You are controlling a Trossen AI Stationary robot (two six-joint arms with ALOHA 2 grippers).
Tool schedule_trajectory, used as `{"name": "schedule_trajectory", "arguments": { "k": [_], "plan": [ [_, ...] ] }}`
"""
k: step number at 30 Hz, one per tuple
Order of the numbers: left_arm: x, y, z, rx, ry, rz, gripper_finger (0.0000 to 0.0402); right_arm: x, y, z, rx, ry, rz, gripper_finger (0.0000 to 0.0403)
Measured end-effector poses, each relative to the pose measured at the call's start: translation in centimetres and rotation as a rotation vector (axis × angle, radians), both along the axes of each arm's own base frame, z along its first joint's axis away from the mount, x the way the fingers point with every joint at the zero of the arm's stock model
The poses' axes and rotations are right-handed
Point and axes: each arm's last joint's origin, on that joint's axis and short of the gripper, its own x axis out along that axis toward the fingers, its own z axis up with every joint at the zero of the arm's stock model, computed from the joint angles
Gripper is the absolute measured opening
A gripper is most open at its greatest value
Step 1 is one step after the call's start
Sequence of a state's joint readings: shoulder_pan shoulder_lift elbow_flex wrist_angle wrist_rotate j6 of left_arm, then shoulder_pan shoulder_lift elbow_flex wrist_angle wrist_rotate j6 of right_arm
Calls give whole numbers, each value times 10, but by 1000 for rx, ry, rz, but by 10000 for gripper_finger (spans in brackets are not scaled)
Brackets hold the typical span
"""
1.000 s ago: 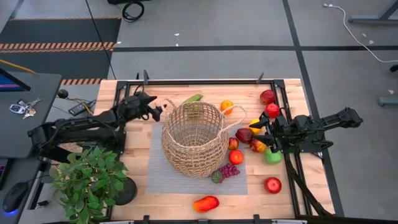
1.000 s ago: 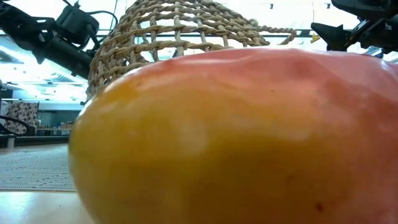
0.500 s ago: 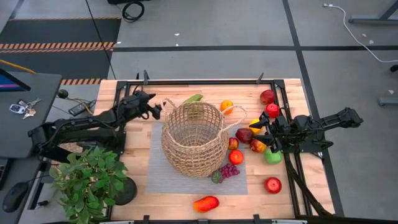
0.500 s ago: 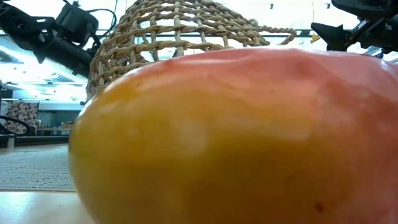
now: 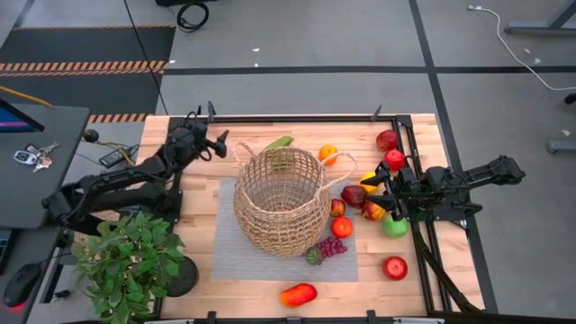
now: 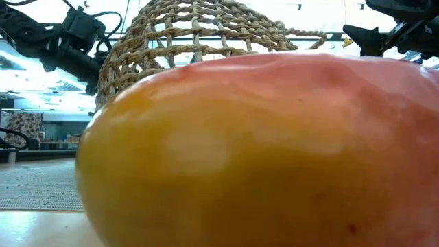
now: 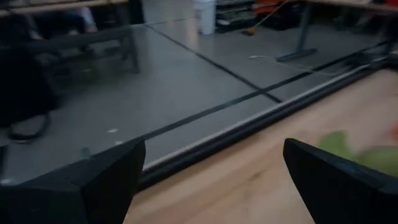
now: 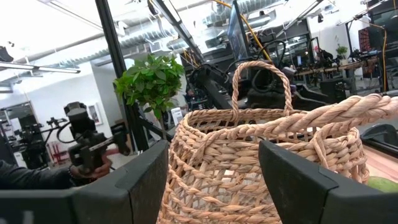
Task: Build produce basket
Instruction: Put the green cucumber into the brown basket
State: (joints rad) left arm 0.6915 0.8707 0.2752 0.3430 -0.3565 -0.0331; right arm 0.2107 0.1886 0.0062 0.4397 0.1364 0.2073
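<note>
My left gripper (image 5: 219,144) hangs released, upper left of the round tan wicker basket (image 5: 281,202); my right gripper (image 5: 378,193) is part open and empty.

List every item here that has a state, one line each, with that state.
Basket: upright on the mat, a green piece behind it, looks empty.
Left gripper: open, empty, raised beside the basket's far-left rim.
Right gripper: jaws part open, nothing seen held, over the fruit right of the basket.
Grapes: lying on the mat, outside the basket.
Pepper: on its side at the table's near edge.
Plant: upright at the near-left corner.
</note>
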Motion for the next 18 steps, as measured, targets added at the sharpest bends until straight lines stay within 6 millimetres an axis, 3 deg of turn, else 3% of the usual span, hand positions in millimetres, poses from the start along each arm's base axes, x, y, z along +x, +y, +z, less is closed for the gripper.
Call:
{"name": "schedule_trajectory", "arguments": {
  "k": [3,6,13,18],
  "plan": [
    [-1,6,1,12,37,20,389,0,0,0,0,0,0,255],
    [8,15,0,-92,106,-5,389,0,0,0,0,0,0,255],
    [59,59,16,-302,225,-176,389,0,0,0,0,0,0,255],
    [90,87,6,-431,245,-319,389,0,0,0,0,0,0,255]
  ]
}}
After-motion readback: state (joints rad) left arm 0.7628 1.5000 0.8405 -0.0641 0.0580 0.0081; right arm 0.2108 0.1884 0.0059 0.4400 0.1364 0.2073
